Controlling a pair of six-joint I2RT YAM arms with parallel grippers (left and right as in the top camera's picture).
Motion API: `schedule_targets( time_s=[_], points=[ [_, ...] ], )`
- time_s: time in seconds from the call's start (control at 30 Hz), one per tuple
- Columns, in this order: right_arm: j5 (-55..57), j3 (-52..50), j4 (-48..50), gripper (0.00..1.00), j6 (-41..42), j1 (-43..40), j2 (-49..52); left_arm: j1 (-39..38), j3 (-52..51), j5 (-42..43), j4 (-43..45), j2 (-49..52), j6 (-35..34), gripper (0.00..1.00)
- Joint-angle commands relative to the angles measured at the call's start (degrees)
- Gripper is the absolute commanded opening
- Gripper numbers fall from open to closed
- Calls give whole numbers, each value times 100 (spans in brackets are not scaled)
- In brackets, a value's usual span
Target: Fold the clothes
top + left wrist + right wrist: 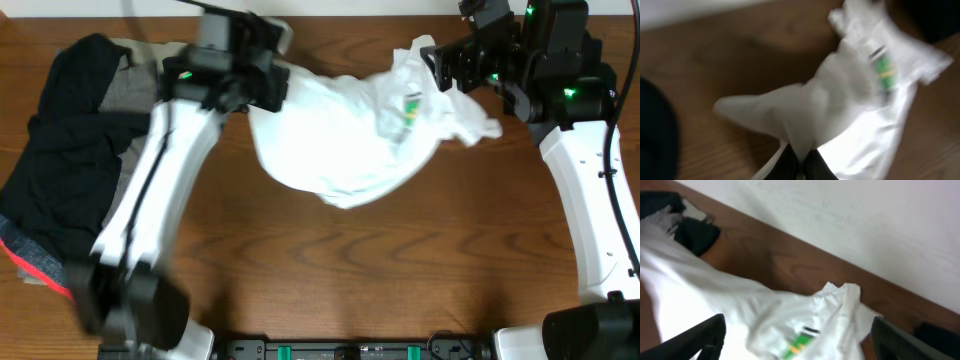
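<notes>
Left gripper clenches white T-shirt at nine o'clock; right gripper, released, should pinch its three o'clock edge squarely.

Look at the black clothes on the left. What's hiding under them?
A grey garment peeks out from beneath the black clothes, and a red-hemmed edge shows at the near end. How far they reach, and anything else below, is covered.
</notes>
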Motion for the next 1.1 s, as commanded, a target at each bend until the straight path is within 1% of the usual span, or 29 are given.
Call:
schedule_targets(
  time_s=[0.0,0.13,0.33,0.43,0.53,0.63,0.83,0.87,0.93,0.97,1.03,1.07],
  points=[
    [-46,85,184,84,402,-66,120,-28,52,-127,-181,-439,2,6],
    [-44,85,542,77,708,33,369,-186,52,-111,-463,-693,0,6],
    [-46,85,1073,72,1078,188,935,-748,17,-136,-1167,-643,2,6],
    [-57,85,1375,67,1200,308,1331,-907,7,-450,-1338,-636,-9,6],
    [-66,85,1738,67,1224,485,1746,-896,7,-946,-1314,-640,-280,6],
    [-55,85,2168,67,1296,723,2208,-809,7,-1222,-1266,-640,-579,6],
    [616,85,2583,67,1572,1128,3025,-588,7,-1233,-1261,-640,-669,6],
    [643,85,2623,64,1604,1172,3147,-551,7,-1233,-1261,-640,-669,6],
    [643,85,2699,52,1698,1252,3377,-476,7,-1235,-1239,-640,-667,6],
    [640,85,2704,47,1762,1279,3449,-444,7,-1235,-1233,-640,-667,6],
    [684,85,2708,44,1847,1360,3569,-380,7,-1235,-1209,-640,-667,6],
    [756,85,2715,45,1902,1397,3611,-352,7,-1235,-1202,-640,-667,6]
  ],
)
